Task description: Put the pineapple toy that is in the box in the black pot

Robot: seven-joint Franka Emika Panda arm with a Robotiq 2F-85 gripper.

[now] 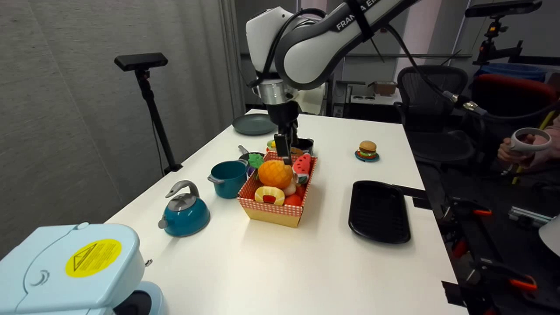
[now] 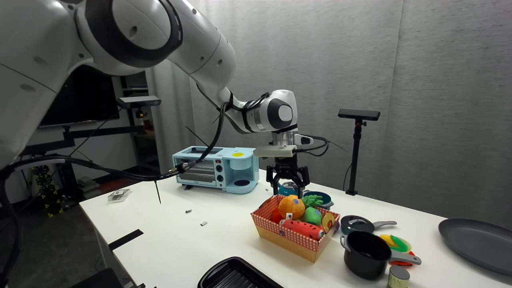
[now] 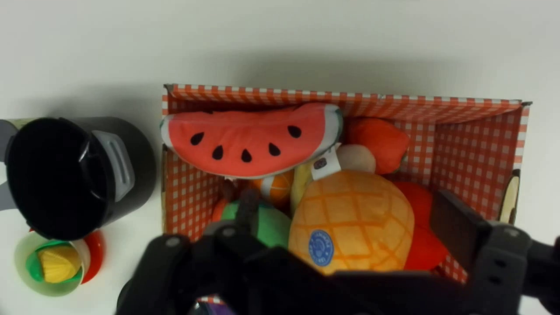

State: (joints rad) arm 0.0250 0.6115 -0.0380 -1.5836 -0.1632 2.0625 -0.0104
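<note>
The pineapple toy, orange-yellow with a blue round label, lies in the box in both exterior views (image 1: 275, 173) (image 2: 291, 207) and the wrist view (image 3: 356, 210). Its green leaves show in an exterior view (image 2: 313, 200). The red-checked open box (image 1: 270, 215) (image 2: 280, 237) (image 3: 477, 146) stands on the table. The black pot, with grey handles, stands beside the box's end (image 1: 305, 145) (image 2: 365, 258) (image 3: 139, 157); its inside looks dark. My gripper (image 1: 287, 148) (image 2: 289, 193) (image 3: 351, 218) is open and points down over the pineapple toy, its fingers spread to either side; contact is unclear.
A watermelon slice toy (image 3: 245, 142), a green toy (image 3: 271, 223) and red toys crowd the box. A teal pot (image 1: 229, 179), kettle (image 1: 186, 216), lidded pan (image 2: 356, 225) and bowls (image 3: 54, 262) stand close by. A black tray (image 1: 379, 212) and burger (image 1: 367, 150) lie farther off.
</note>
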